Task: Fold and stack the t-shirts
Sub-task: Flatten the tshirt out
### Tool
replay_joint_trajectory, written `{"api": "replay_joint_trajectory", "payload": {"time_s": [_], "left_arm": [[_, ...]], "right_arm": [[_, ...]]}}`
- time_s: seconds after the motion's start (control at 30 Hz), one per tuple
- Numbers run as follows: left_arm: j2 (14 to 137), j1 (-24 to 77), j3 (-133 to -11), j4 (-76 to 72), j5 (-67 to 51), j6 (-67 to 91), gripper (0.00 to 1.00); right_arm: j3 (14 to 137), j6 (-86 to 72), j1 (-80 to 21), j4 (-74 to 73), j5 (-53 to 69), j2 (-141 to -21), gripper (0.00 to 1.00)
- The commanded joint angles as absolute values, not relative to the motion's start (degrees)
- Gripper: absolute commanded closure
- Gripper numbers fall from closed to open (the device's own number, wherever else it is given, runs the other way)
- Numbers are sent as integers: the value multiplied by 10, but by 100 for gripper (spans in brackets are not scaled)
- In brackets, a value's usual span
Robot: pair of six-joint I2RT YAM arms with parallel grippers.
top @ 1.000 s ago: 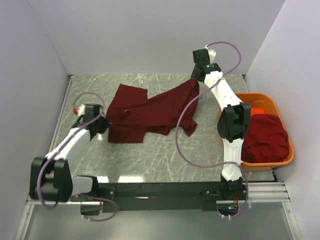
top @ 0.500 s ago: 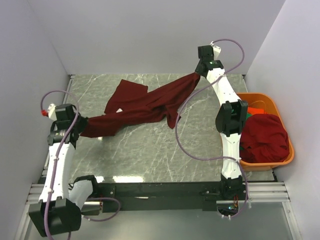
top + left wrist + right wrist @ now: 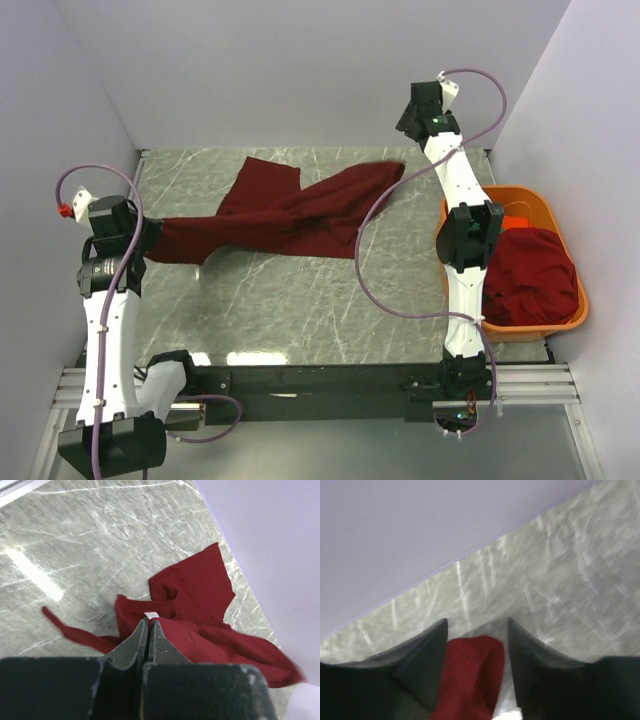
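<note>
- Maroon t-shirt [image 3: 290, 215] is stretched in a long, rumpled band across the back half of the table [image 3: 300, 320], running from the left edge towards the back right corner, with one flap fanned out near the back edge.
- It is thin, limp cloth: light, with no stiffness of its own. It probably sags, twists and bunches wherever it is not held or lying flat, and likely drags over the smooth marbled top without much resistance.
- The left gripper [image 3: 148, 630] has its fingers pressed together on the fabric just below the white label [image 3: 150, 614], so that end is pinched at the collar, close to the left edge.
- The right gripper [image 3: 477, 626] hangs high by the back wall with its fingers spread. Red cloth shows in the gap, but nothing clamps it, and from above the shirt's right end is still dropping towards the table.
- Good holds are probably the shoulder seams or the hem corners, where doubled cloth gives the fingers something to bite. A single layer mid-panel would only pull up a peak.
- An orange basket [image 3: 560, 322] stands at the right edge, well apart from the shirt, with a dark red heap [image 3: 530, 275] of more cloth in it.
- The right arm's purple cable [image 3: 358, 262] loops above the shirt's right end and could snag a raised sleeve.
</note>
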State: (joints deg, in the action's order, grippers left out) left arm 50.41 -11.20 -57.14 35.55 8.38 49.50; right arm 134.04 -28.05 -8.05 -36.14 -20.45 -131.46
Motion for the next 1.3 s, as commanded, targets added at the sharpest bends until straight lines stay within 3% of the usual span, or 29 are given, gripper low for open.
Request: {"api": "replay_joint_trajectory", "payload": {"time_s": [0.0,0.03,0.13,0.23,0.3,0.4,0.57,0.9,1.27], "left_arm": [[506,-117,-583,337,78,472,100],[510,-117,-580,335,74,471,99],[524,-117,-570,324,60,472,99],[533,-117,-563,309,47,474,99],[538,-117,-559,301,41,472,99],[552,-118,-559,295,36,464,99],[558,-118,-549,280,27,465,99],[569,-118,-528,260,12,472,99],[577,-118,-528,258,10,468,99]], "right_arm": [[1371,-274,-71,-355,-190,-1303,30],[1372,-280,-73,-363,-175,-1295,24],[1339,-293,-83,-404,-159,-1253,23],[1206,-305,-124,-417,-166,-1166,23],[1047,-312,-175,-370,-183,-1103,31],[835,-325,-248,-286,-208,-972,35],[641,-358,-308,-250,-171,-861,48],[573,-341,-362,-166,-110,-902,50],[626,-340,-391,-179,-148,-996,49]]}}
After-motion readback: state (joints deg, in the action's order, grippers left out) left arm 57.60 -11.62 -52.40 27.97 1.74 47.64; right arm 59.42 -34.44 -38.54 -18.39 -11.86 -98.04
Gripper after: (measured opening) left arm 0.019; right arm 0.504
